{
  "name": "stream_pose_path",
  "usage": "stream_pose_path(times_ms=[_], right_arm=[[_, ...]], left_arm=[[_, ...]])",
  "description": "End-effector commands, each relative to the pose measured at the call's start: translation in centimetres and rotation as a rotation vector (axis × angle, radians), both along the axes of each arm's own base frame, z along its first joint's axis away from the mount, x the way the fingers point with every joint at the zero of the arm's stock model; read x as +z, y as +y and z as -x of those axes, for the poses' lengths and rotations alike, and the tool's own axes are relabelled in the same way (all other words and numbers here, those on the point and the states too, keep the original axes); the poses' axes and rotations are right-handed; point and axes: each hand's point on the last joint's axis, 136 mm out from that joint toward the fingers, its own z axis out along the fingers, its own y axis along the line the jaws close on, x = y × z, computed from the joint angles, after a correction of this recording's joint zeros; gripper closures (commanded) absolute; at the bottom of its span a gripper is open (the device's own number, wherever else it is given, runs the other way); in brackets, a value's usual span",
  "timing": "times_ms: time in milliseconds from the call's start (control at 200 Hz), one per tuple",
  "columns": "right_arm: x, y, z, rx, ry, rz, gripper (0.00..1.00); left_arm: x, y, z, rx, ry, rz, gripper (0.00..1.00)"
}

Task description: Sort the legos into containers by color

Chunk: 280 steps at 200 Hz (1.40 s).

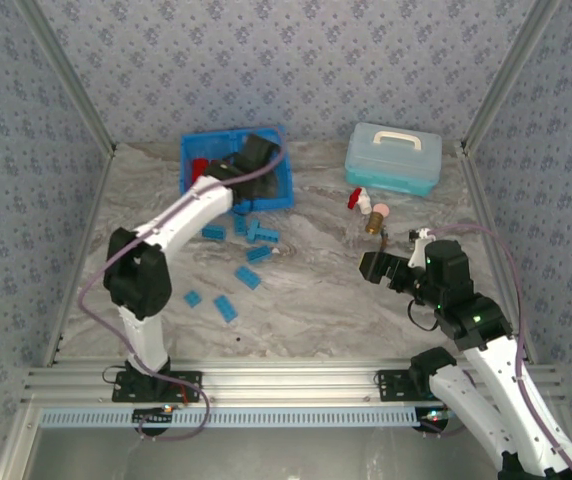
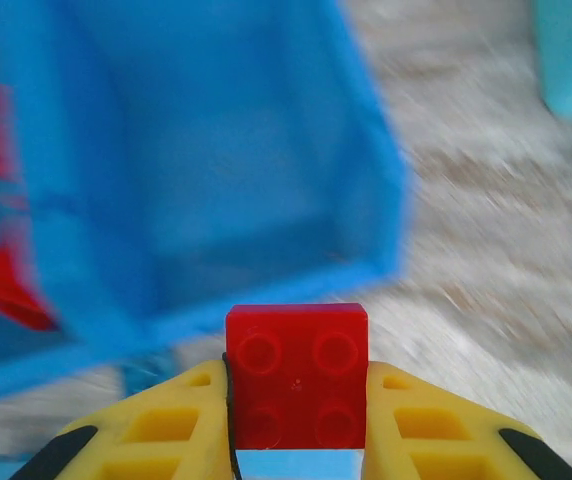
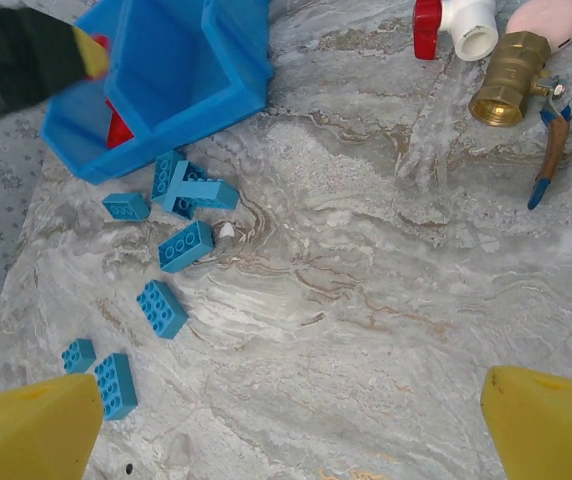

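With red legos point(image 3: 118, 128) stowed in 1 tray compartment point(image 3: 91, 160) and another red lego point(image 2: 297, 375) clamped by the left gripper point(image 2: 297, 405), about 8 blue legos point(image 3: 186, 245) are left unsorted, and the right gripper point(image 3: 291, 415) is spread, empty.

Light blue plastic bricks point(image 3: 186, 245) are fronting the bright blue plastic tray point(image 3: 196, 105); a brass valve point(image 3: 506, 90) and pale lidded box point(image 1: 393, 160) are crowding far right; marble tabletop point(image 3: 386, 330) between is lying bare.

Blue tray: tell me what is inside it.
In the tray, red legos lie in the left compartment; the right compartment looks bare. The left arm hides part from above.
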Motion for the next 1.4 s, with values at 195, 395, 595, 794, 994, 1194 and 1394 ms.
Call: stream_pose_path(times_ms=[195,395,595,794,994,1194,1394], right_arm=[[2.4,-0.7,0.3,-0.025,-0.038,0.001,0.0],[2.8,-0.8,0.7,-0.029,-0.044,-0.001,0.0],[2.9,-0.1,0.8,0.01,-0.036,-0.023,0.0],[2.2,2.6,-1.1,0.107,-0.021,0.029,0.0],[0.5,11.1,-3.8,0.444,-0.117,0.352,0.01],[-5.5,22.4,-3.9,1.024,-0.364,0.747,0.03],[-12.5,26.3,-6.7,1.469,-0.473,1.048,0.01]], left_arm=[[-4.0,10.7,-6.9,0.236,0.081,-0.031,0.72],[-5.9,12.3,-9.6,0.264,0.138,0.001,0.61],[-1.3,12.1,-10.0,0.235,0.089,0.059,0.45],[7.7,11.1,-4.7,0.195,-0.007,0.186,0.38],[11.6,9.2,6.6,0.026,-0.056,0.215,0.25],[7.7,11.1,16.2,-0.088,0.099,0.123,0.1],[4.4,14.6,19.2,-0.032,0.055,0.031,0.01]])
